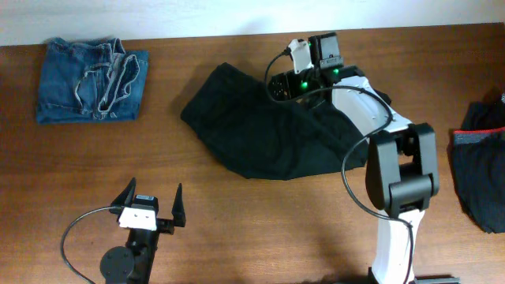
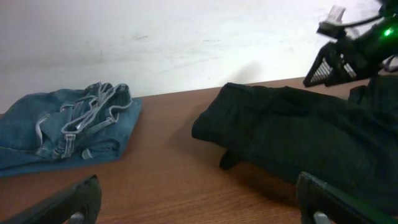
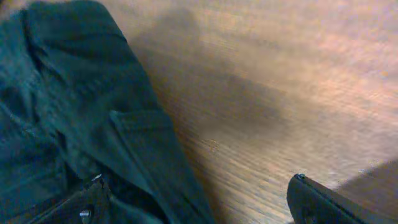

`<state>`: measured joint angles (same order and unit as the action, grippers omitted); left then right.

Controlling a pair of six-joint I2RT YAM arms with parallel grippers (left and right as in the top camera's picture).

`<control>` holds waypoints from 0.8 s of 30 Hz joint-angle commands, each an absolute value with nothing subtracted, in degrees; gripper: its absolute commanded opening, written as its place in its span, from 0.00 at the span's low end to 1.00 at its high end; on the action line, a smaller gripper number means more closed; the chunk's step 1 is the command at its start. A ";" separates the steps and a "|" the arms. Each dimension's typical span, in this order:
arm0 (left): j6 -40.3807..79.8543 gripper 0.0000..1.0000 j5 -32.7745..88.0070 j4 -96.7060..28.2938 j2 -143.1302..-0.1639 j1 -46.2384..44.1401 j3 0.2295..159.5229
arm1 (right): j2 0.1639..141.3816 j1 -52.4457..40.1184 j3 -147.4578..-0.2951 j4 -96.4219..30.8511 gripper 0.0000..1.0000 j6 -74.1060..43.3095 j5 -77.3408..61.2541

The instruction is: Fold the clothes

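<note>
Soft matt black cloth trousers (image 1: 252, 138), faded blue denim jeans (image 1: 91, 83) with pale worn seams; smooth wood-grain table (image 1: 268, 229), faint sheen

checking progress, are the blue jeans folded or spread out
Folded: the blue jeans lie as a compact stacked rectangle, no legs trailing.

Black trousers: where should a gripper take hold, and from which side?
Probably the far edge of the black trousers, where a folded flap ends beside bare table. Come from above, far side; the open right gripper has one finger over cloth, one over wood.
</note>
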<state>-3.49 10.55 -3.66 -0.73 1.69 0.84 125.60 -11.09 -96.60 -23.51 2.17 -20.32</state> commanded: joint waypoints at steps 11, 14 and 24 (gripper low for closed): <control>-3.95 0.99 11.35 -3.70 -0.36 2.04 0.56 | 128.75 -14.61 -97.62 -23.73 0.42 4.27 -24.84; -3.95 0.99 11.35 -3.70 -0.36 2.04 0.56 | 128.29 -14.17 -97.65 -23.77 0.28 4.03 -24.86; -3.95 0.99 11.35 -3.70 -0.36 2.04 0.56 | 122.48 -13.54 -106.50 -39.59 0.04 4.05 -25.10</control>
